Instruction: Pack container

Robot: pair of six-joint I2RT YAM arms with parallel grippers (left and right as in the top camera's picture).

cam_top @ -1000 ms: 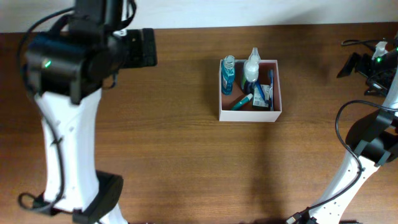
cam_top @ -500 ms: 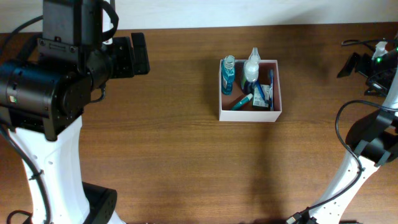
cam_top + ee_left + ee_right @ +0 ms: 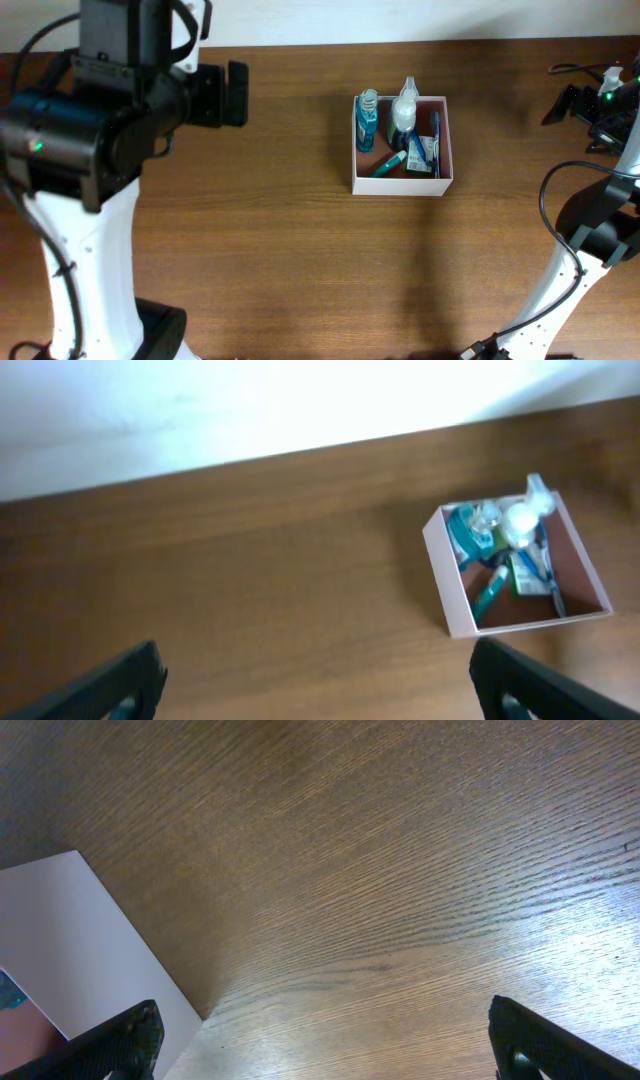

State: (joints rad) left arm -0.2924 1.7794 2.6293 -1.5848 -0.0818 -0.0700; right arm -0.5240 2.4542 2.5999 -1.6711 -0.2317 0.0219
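Wood table (image 3: 300,260), container (image 3: 400,186) filled. Left gripper (image 3: 315,665), right gripper (image 3: 322,1025) spread wide, empty. Risk: tipping tall bottles (image 3: 404,108) if approaching carelessly.

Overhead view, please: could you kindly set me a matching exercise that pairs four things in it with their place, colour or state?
Things:
1. container
2. blue bottle
3. white spray bottle
4. left hand

Descriptions:
A. open, holding nothing, off to the left of the container
B. white walls, reddish-brown inside
C. upright in the container's upper-left corner
D. upright at the container's upper wall, about midway along

Pairs: 1-B, 2-C, 3-D, 4-A
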